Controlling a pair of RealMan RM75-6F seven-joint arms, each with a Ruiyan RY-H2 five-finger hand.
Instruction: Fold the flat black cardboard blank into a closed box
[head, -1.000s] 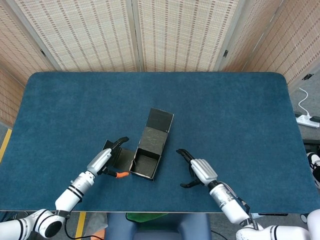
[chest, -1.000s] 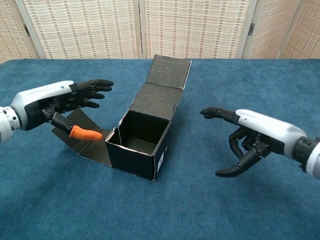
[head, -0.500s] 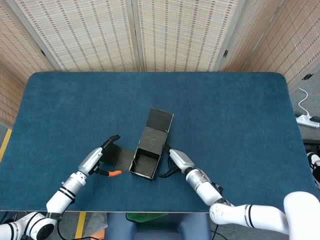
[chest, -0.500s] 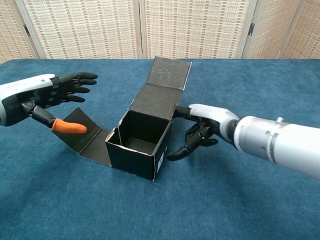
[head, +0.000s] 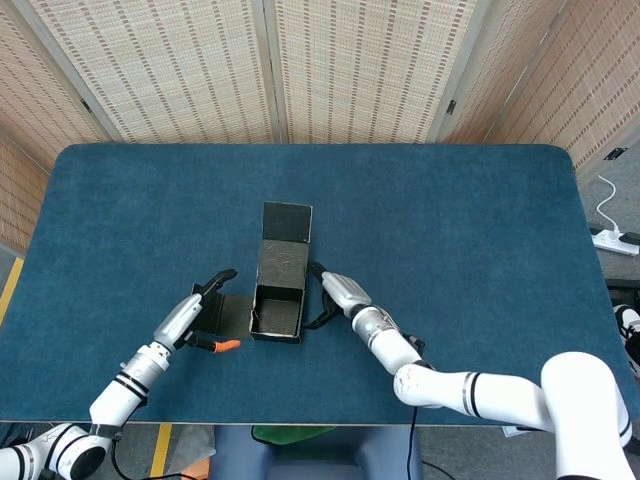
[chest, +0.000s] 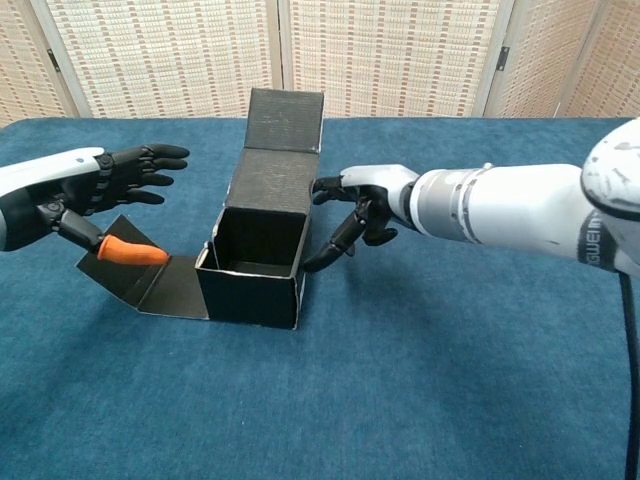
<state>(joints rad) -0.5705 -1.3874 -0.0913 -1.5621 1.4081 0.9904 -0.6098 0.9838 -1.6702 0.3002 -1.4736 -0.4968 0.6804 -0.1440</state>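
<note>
1. The black box (head: 279, 310) stands open-topped on the blue surface (head: 480, 230), lid flap up at 12 o'clock.
2. The right hand (chest: 352, 205), fingers spread, touches its 3 o'clock wall.
3. The left hand (chest: 95, 190) hovers spread above the 9 o'clock side flap (chest: 150, 280), holding nothing.

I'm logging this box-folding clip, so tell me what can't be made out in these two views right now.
- Contact of the right robot hand with the black box: its fingertips show at the box wall in chest view, but depth is unclear; too small in head view.
- Box floor: dark, walls shade it in both views.
- Left side flap: its far end is partly behind the left robot hand in chest view.
- Both forearms: cut off by frame edges.
</note>
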